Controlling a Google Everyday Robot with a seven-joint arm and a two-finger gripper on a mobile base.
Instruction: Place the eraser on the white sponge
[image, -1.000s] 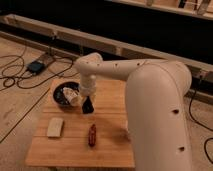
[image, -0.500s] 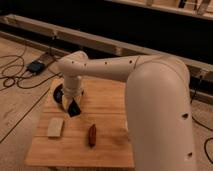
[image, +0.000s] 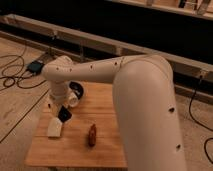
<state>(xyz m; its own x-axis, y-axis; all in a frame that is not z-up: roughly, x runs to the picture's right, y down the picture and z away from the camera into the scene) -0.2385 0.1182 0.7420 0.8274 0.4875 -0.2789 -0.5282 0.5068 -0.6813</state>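
The white sponge (image: 54, 128) lies on the wooden table (image: 75, 150) at its left side. My gripper (image: 63, 113) hangs just above and to the right of the sponge at the end of the white arm (image: 100, 70). It holds a small dark eraser (image: 64, 115) close over the sponge's upper right corner.
A brown oblong object (image: 92, 135) lies on the table to the right of the sponge. A dark bowl (image: 77, 90) sits at the table's back, mostly hidden behind the arm. Cables and a small box (image: 35, 66) lie on the floor to the left.
The arm has swung left and forward from the bowl toward the sponge, carrying the dark eraser over the sponge's corner.
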